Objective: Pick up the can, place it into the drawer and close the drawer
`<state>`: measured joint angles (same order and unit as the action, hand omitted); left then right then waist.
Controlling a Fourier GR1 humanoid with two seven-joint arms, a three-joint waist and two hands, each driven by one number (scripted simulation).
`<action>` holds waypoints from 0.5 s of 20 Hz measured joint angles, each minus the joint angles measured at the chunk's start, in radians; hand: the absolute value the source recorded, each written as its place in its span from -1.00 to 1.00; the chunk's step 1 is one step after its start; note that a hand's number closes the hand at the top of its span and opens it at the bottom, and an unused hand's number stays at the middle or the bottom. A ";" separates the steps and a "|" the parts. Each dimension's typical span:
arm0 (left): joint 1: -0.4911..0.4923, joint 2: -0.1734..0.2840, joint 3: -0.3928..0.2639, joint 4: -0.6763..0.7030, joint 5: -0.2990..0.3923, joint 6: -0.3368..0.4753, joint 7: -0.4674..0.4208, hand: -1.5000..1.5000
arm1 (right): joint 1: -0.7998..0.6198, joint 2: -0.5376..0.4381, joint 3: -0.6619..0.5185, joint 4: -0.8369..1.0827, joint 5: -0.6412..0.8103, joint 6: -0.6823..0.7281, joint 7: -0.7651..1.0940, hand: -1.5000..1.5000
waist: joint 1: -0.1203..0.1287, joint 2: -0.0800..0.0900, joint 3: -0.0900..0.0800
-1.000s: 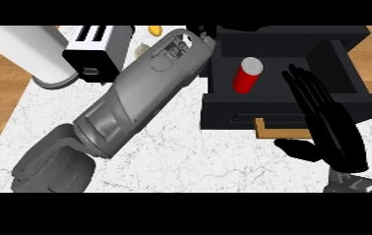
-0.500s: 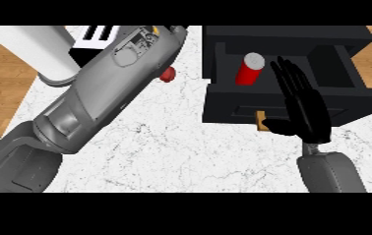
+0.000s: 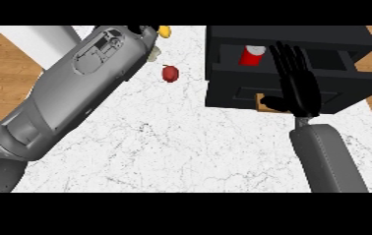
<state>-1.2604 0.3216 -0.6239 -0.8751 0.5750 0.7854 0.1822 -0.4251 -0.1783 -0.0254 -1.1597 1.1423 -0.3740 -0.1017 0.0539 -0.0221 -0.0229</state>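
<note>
A red can (image 3: 252,57) with a pale top stands upright inside the open black drawer (image 3: 232,94) at the upper right. My right hand (image 3: 300,92) is open, its fingers straight and pointing away from me. It lies over the drawer's front panel, just right of the can and not touching it. My left forearm (image 3: 80,91) stretches from the lower left to the top middle. Only a dark bit of my left hand (image 3: 136,29) shows at the top edge.
A small red fruit (image 3: 170,73) lies on the white marble counter (image 3: 181,145) left of the drawer. Something yellow (image 3: 165,31) peeks out at the top beside my left hand. A white object (image 3: 47,36) and a wooden surface (image 3: 16,69) are at the far left.
My right hand has moved from the right edge to in front of the drawer's front panel, with its forearm now showing below. The can has stayed in the drawer. The toaster has left the view.
</note>
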 measured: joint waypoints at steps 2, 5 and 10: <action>0.011 0.023 -0.002 -0.039 -0.002 -0.004 0.028 -1.00 | -0.043 -0.003 -0.018 0.065 0.011 -0.032 -0.004 -1.00 | 0.006 0.001 0.000; 0.041 0.050 -0.006 -0.092 -0.012 0.001 0.053 -1.00 | -0.102 0.008 -0.040 0.169 0.033 -0.099 0.000 -1.00 | 0.010 0.007 0.006; 0.113 0.097 -0.010 -0.193 -0.032 0.013 0.092 -1.00 | -0.222 0.012 -0.081 0.353 0.045 -0.198 -0.016 -1.00 | 0.009 0.014 0.012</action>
<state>-1.1478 0.4188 -0.6334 -1.0682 0.5427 0.7985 0.2744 -0.6473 -0.1665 -0.1064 -0.8071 1.1876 -0.5715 -0.1176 0.0632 -0.0080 -0.0107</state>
